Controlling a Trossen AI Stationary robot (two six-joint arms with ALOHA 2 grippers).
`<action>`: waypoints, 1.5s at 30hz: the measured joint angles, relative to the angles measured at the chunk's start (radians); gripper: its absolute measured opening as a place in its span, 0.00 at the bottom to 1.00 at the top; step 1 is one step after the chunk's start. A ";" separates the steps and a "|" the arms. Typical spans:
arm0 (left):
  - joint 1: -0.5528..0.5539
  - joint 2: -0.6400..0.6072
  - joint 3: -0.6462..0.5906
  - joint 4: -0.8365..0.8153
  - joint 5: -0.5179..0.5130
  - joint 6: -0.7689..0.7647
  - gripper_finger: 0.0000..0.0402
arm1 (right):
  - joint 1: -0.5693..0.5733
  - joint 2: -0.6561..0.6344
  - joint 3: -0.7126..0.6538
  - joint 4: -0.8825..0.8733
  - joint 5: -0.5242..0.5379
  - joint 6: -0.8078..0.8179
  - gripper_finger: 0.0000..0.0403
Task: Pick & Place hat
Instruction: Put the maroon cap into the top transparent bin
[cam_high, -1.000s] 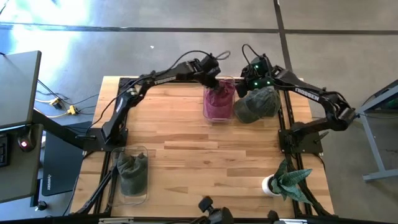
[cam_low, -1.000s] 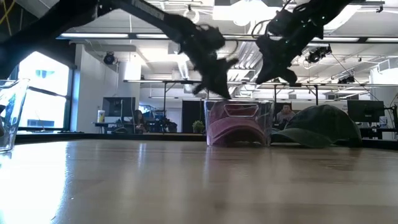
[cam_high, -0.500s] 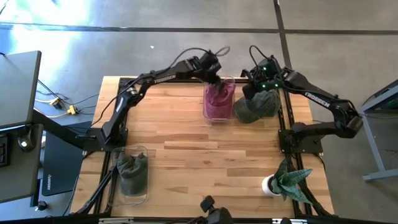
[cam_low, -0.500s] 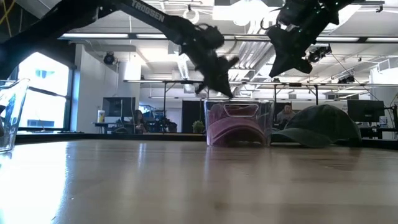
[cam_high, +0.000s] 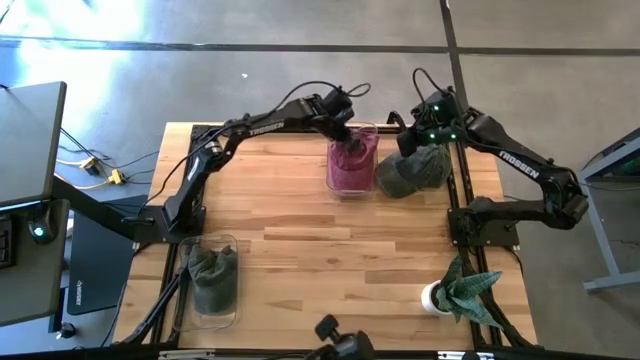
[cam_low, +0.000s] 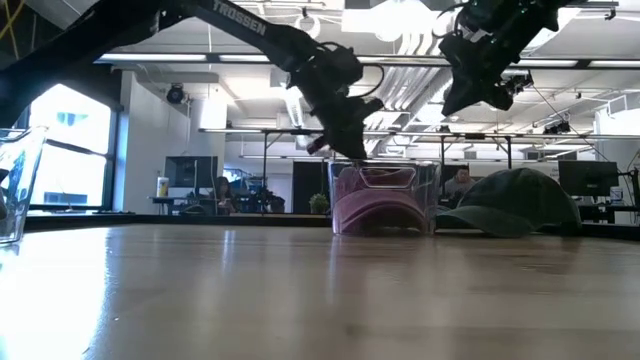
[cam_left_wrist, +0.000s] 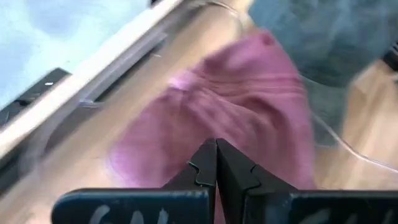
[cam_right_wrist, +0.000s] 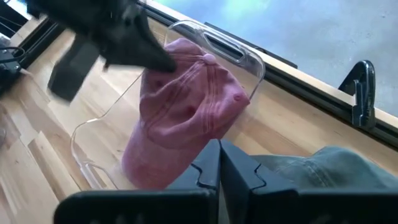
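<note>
Left gripper closed, tips down over the far end of the clear bin, arm stretched across from the table's left side. Right gripper closed, raised well above table height just right of the bin, its 2 fingers pressed together

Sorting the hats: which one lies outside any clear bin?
The dark green hat by the table's far right edge; the pink hat and the other green hat sit inside clear bins.

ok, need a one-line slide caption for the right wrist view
Pink cap sits in a clear bin; left gripper, shut, reaches over it, a dark green cap alongside.
</note>
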 joint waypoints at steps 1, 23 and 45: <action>0.004 0.007 0.003 -0.003 -0.001 0.001 0.00 | 0.000 0.000 0.000 0.000 -0.001 0.002 0.01; 0.026 0.010 0.110 -0.368 -0.007 0.101 0.00 | -0.030 0.464 0.000 0.236 0.010 0.232 0.00; 0.004 0.030 0.078 -0.307 -0.017 0.149 0.00 | 0.011 0.534 0.000 0.362 -0.027 0.254 0.00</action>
